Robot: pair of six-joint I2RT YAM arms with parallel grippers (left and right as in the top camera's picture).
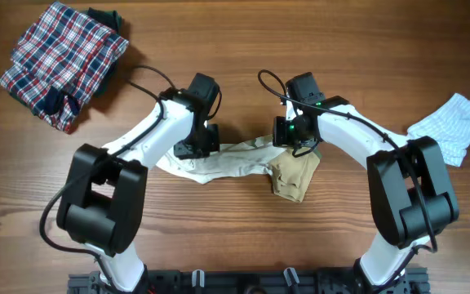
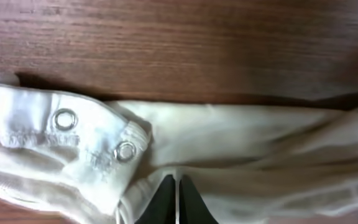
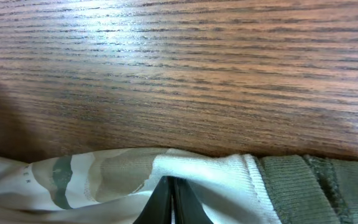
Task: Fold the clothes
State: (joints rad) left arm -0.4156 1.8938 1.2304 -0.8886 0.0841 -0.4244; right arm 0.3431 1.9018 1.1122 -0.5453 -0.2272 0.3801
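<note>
Left gripper (image 1: 197,148) (image 2: 178,188): fingers pressed together, a sliver of pale cloth caught between the tips, so that it pinched the cream-white top (image 1: 235,160) (image 2: 241,140) near the garment's left end. Just beyond the tips, up and to the left in the left wrist view, lay a folded flap bearing two metal snap rings (image 2: 65,119).

Right gripper (image 1: 297,137) (image 3: 169,188): fingers likewise pressed together, pinching the same top (image 3: 197,169) at its far edge. Beside the tips to the right ran the olive ribbed edge (image 3: 294,180); to the left the fabric carried a muted green print.

Seen from overhead, the top lay as a narrow bunched band on the wooden table (image 1: 243,49), stretched crosswise between the two grippers near the table's middle. Its tan-beige part (image 1: 294,180) trailed toward the near edge, just below the right gripper.

Farther out, the pale blue striped garment (image 1: 457,126) lay crumpled at the table's right side, well apart from both grippers and partly behind the right arm. A red, white and navy plaid garment (image 1: 64,61) lay heaped at the far left corner, with a dark cloth showing behind it.
</note>
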